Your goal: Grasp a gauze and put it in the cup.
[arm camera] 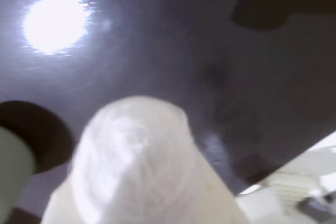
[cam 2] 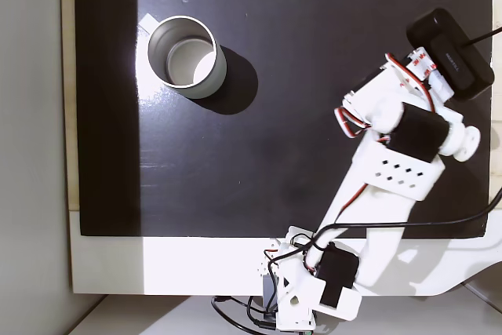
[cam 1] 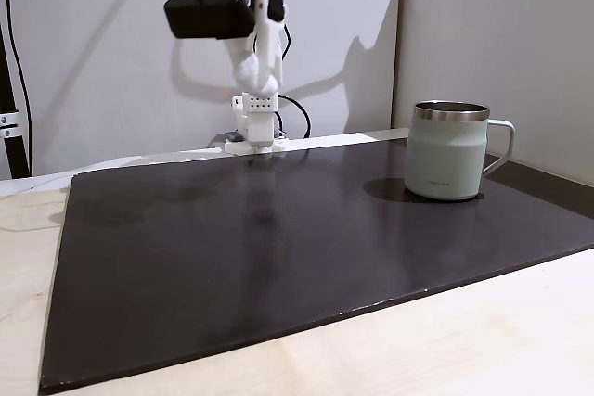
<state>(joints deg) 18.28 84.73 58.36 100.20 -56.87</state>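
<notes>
The white gauze [arm camera: 131,150] looms blurred at the bottom centre of the wrist view, held up in front of the camera, with my gripper [arm camera: 137,182] shut on it. In a fixed view the gripper [cam 1: 249,70] hangs high above the back of the mat, below the black camera [cam 1: 209,16], with a white lump at its tip. The sage-green cup [cam 1: 447,155] stands upright on the right of the mat, well apart from the gripper. From above the cup [cam 2: 215,76] sits at upper left and looks empty. A pale green shape [arm camera: 10,166] at the wrist view's left edge looks like the cup.
A dark mat [cam 1: 278,257] covers most of the pale wooden table [cam 1: 464,340]. The white arm base [cam 1: 255,132] stands at the mat's far edge. From above, the arm [cam 2: 392,170] stretches over the mat's right side. Lamp glare [arm camera: 52,22] shines on the mat.
</notes>
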